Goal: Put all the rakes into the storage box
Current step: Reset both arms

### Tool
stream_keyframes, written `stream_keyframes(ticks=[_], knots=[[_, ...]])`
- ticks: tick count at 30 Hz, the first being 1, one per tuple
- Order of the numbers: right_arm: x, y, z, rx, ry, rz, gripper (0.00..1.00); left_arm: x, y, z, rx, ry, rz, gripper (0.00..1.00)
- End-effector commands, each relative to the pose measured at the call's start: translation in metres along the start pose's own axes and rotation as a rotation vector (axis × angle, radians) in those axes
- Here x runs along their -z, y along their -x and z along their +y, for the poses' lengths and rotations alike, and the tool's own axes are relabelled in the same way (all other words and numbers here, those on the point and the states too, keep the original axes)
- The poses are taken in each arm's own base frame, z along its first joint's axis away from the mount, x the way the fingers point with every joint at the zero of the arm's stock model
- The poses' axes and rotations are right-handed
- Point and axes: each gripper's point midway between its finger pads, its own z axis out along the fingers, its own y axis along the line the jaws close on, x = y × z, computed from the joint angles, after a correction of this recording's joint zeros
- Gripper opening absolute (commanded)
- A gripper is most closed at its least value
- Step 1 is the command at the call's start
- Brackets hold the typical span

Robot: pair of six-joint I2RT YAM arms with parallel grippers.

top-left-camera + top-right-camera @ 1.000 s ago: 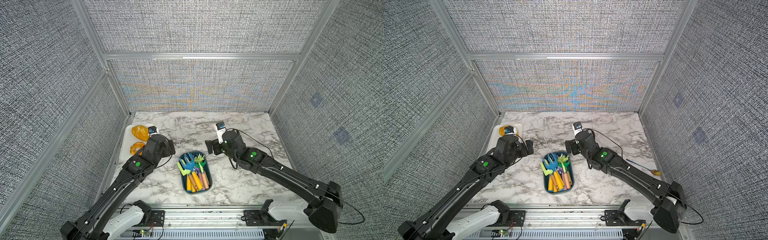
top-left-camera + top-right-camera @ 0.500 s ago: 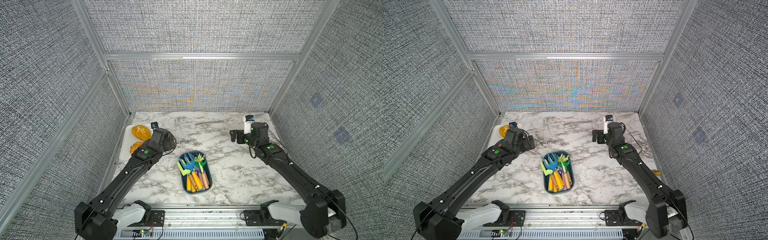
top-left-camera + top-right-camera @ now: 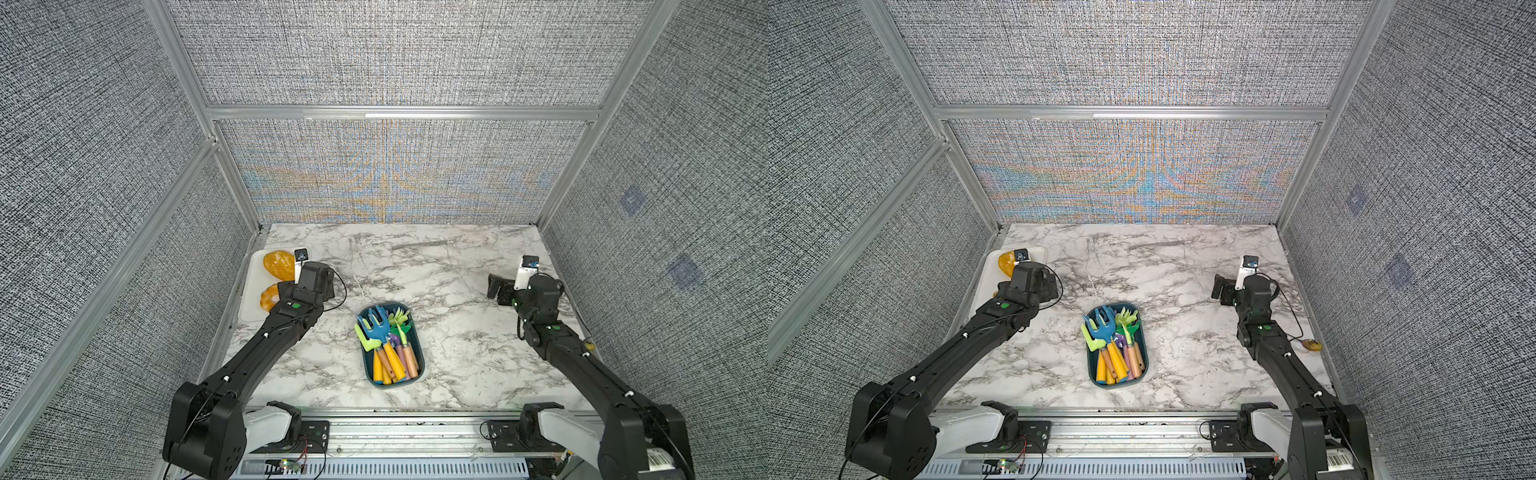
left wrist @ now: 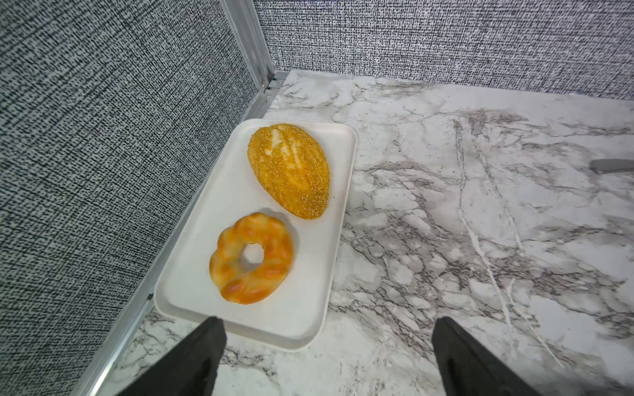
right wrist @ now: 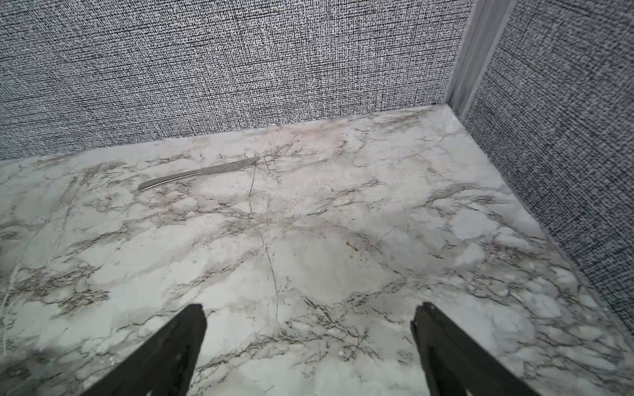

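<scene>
While left tool and right tool gape empty, tray and knife lie clear of the storage box.

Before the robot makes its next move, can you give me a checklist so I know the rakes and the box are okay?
1. Blue rake inside the storage box: ok.
2. No rake seen lying out on the marble table: ok.
3. Left gripper jaws open, holding nothing: ok.
4. Right gripper jaws open, holding nothing: ok.
5. Both arms away from the box: ok.
</scene>
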Motion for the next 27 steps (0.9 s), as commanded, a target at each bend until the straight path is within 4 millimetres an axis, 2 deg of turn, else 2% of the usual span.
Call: stream_keyframes(ticks=[1, 5, 10, 13, 15, 21, 23, 27], knots=[[0.011, 0.018, -0.01, 0.029, -0.053, -0.14, 0.99, -0.006, 0.002, 0.012, -0.005, 0.041, -0.062, 0.99], [0.02, 0.001, -0.026, 0.03, -0.122, -0.177, 0.99, -0.016, -0.016, 0.012, 0.004, -0.032, -0.081, 0.99], [0.025, 0.0, -0.031, 0.041, -0.144, -0.244, 0.99, -0.017, -0.01, 0.015, -0.029, -0.051, -0.114, 0.99], [0.027, -0.004, -0.031, 0.044, -0.138, -0.272, 0.99, -0.027, -0.005, 0.023, -0.001, -0.04, -0.122, 0.99], [0.03, -0.013, -0.035, 0.036, -0.149, -0.299, 0.99, -0.037, -0.005, 0.025, -0.004, -0.037, -0.128, 0.99], [0.028, -0.034, -0.041, 0.035, -0.165, -0.308, 0.99, -0.075, -0.025, 0.031, 0.016, -0.023, -0.122, 0.99], [0.023, -0.036, -0.041, 0.041, -0.166, -0.302, 0.99, -0.078, -0.026, 0.024, -0.026, -0.056, -0.104, 0.99], [0.011, -0.029, -0.031, 0.069, -0.127, -0.319, 0.99, -0.074, -0.02, 0.034, -0.024, -0.022, -0.171, 0.99]])
